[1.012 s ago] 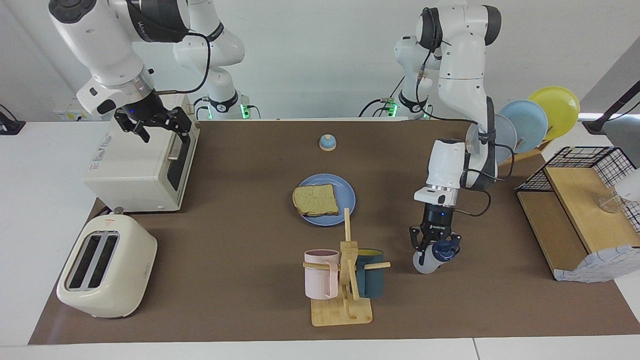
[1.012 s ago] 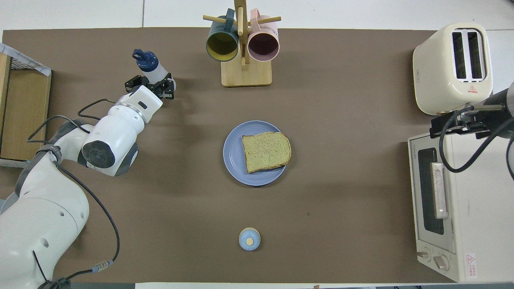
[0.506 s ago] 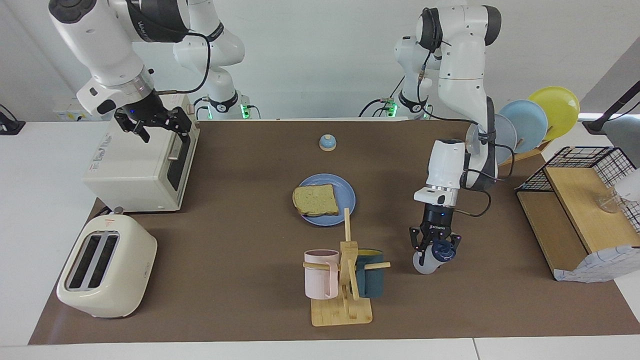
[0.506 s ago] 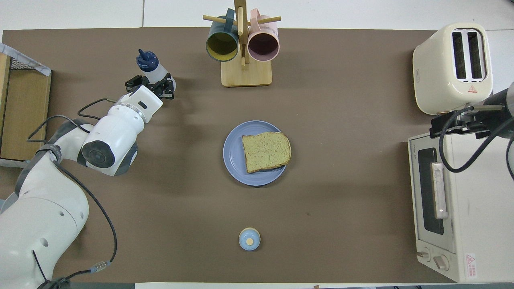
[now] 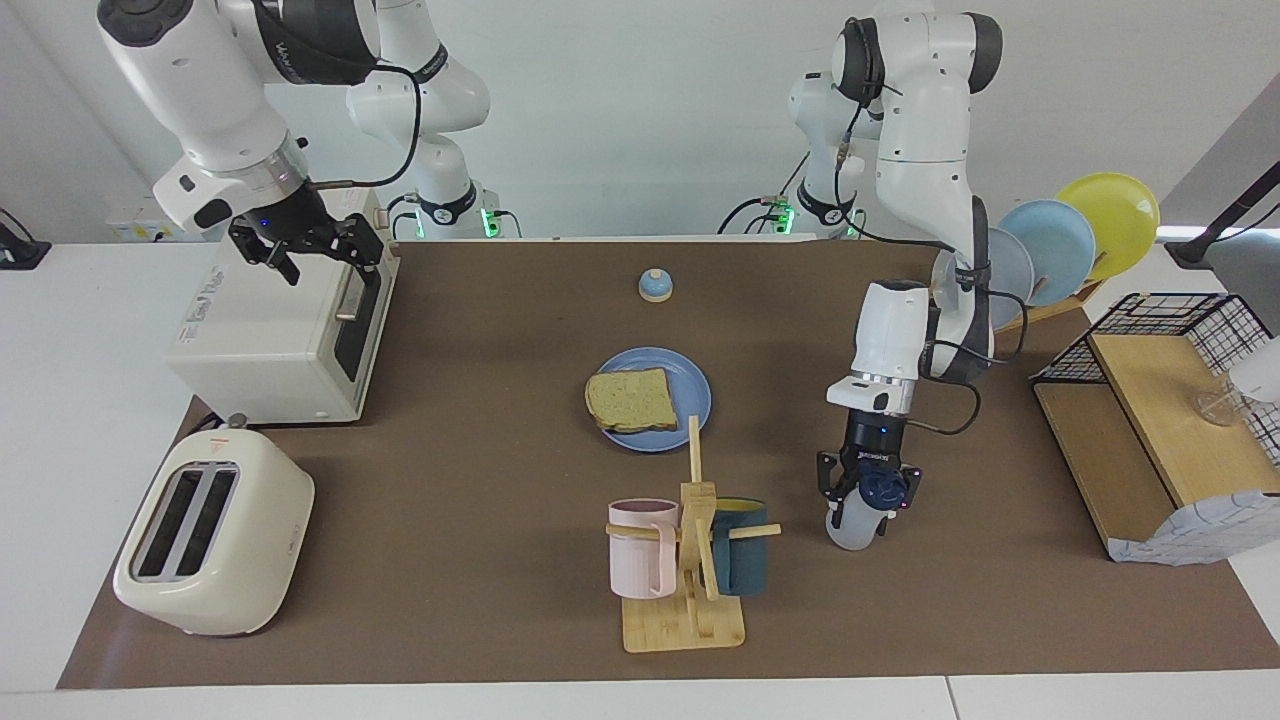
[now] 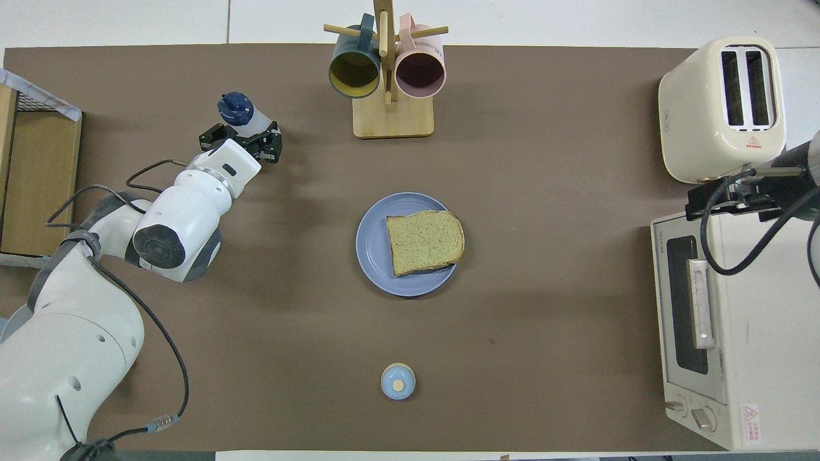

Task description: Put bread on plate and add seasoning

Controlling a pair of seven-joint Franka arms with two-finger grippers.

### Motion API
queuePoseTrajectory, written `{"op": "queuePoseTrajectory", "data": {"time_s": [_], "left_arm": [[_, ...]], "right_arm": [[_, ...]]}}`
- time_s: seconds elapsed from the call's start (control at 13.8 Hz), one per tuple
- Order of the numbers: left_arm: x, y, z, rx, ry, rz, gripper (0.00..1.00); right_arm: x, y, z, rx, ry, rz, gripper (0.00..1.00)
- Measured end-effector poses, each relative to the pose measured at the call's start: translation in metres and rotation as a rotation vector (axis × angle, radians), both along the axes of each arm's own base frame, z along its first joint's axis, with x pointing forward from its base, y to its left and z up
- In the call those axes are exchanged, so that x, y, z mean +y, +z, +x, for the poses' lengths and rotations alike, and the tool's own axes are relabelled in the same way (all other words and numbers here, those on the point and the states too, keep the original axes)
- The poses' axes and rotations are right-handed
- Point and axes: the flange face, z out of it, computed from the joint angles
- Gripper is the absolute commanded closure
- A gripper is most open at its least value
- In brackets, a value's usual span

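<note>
The bread [image 5: 632, 398] [image 6: 425, 241] lies flat on the blue plate [image 5: 692, 385] [image 6: 371, 246] in the middle of the table. The seasoning [image 5: 855, 526] [image 6: 238, 110], a pale bottle with a dark blue cap, stands upright on the mat beside the mug rack, toward the left arm's end. My left gripper [image 5: 868, 488] [image 6: 242, 133] reaches down around the bottle's body, below the cap. Over the toaster oven's top my right gripper [image 5: 318, 255] waits, open and holding nothing.
A wooden mug rack [image 5: 690, 600] with a pink and a dark mug stands farther from the robots than the plate. A cream toaster [image 5: 210, 535] and a toaster oven [image 5: 270, 330] sit at the right arm's end. A small bell [image 5: 655, 286], a plate rack [image 5: 1060, 245] and a wire shelf [image 5: 1160, 420] are also in view.
The bottle has swung from tilted to upright and now stands on the mat, with the left gripper still around it. The right arm has not moved.
</note>
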Motion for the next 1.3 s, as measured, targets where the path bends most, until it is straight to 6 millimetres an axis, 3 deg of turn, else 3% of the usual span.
{"op": "queuePoseTrajectory", "data": {"time_s": [0.07,0.14,0.22,0.58,0.87,1.01,1.3], "left_arm": [[0.000,-0.001,-0.001,0.002,0.000,0.000,0.22],[0.000,-0.002,-0.001,0.004,0.001,0.001,0.05],[0.001,-0.003,-0.002,0.007,0.001,0.002,0.00],[0.019,-0.001,-0.015,0.028,0.029,-0.001,0.00],[0.027,0.034,-0.065,0.043,0.036,-0.029,0.00],[0.008,0.051,-0.091,0.080,0.021,-0.035,0.00],[-0.067,0.106,-0.126,0.229,0.070,-0.026,0.00]], "right_arm": [[0.000,0.000,0.000,0.000,0.000,0.000,0.00],[0.000,0.000,0.000,0.000,0.000,0.000,0.00],[0.000,0.000,0.000,0.000,0.000,0.000,0.00],[0.000,0.000,0.000,0.000,0.000,0.000,0.00],[0.000,0.000,0.000,0.000,0.000,0.000,0.00],[0.000,0.000,0.000,0.000,0.000,0.000,0.00],[0.000,0.000,0.000,0.000,0.000,0.000,0.00]]}}
